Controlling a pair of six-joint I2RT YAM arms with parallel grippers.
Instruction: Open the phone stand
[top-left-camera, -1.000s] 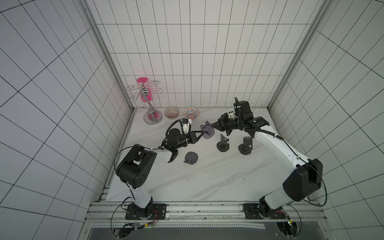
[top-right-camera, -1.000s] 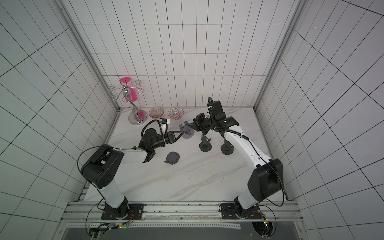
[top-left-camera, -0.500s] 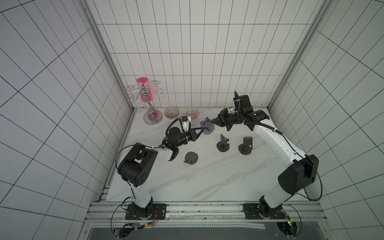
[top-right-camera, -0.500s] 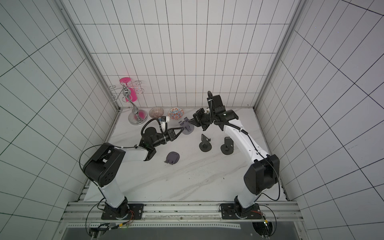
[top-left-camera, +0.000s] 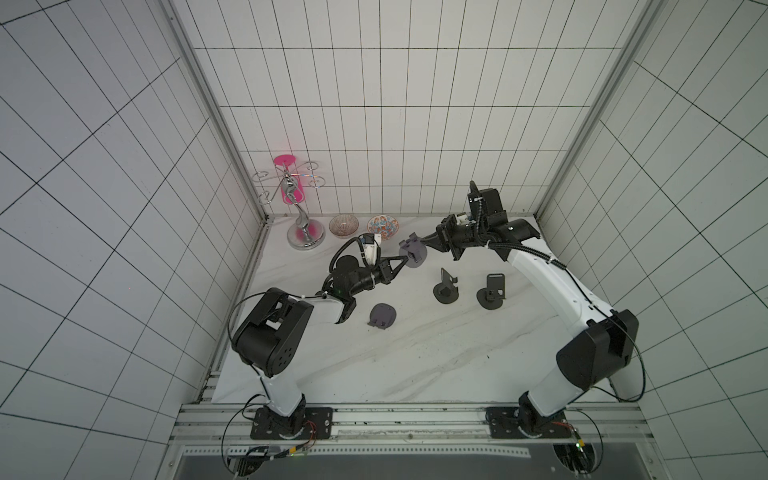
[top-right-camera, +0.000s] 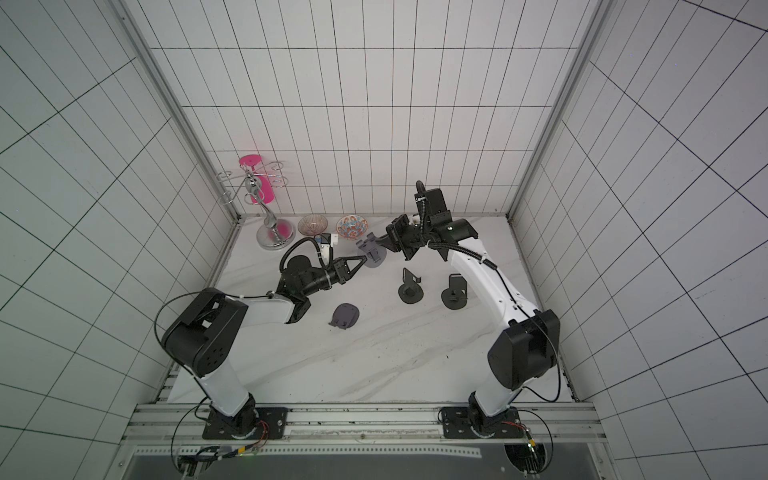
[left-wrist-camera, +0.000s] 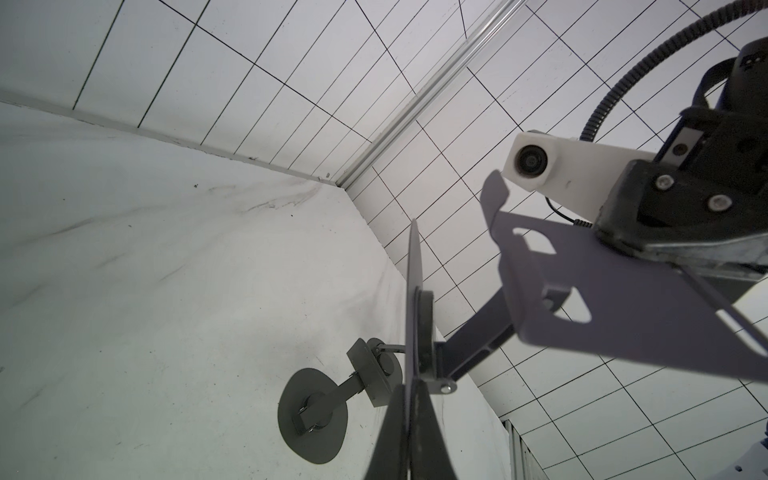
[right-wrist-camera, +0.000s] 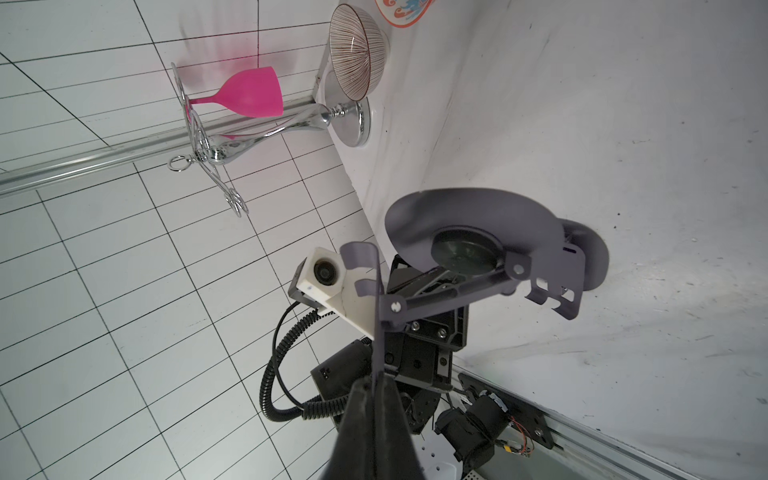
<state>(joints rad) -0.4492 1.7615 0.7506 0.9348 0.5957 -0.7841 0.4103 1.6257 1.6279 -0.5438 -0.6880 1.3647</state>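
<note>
In both top views the grey-violet folding sheet-metal phone stand (top-left-camera: 411, 252) (top-right-camera: 371, 252) hangs above the back of the white marbled desk (top-left-camera: 415, 365), near two patterned bowls (top-left-camera: 343, 225). The left gripper (top-left-camera: 400, 263) pinches its round base and the right gripper (top-left-camera: 424, 240) pinches its cradle plate. A dark upright stand (top-left-camera: 446, 289) and a second dark stand (top-left-camera: 492, 291) sit just beside the right forearm. A folded grey stand (top-left-camera: 382, 316) lies flat, and open desk runs to the front rail.

In the left wrist view the left gripper (left-wrist-camera: 411, 399) is pressed onto the thin disc edge. The slotted, hook-lipped plate (left-wrist-camera: 602, 307) is swung out on its hinge arm.

In the right wrist view the right gripper (right-wrist-camera: 375, 386) clamps that plate edge-on. The base shows a round dark pad (right-wrist-camera: 461, 249).

A second ago the right forearm lay nearer the dark stands.
</note>
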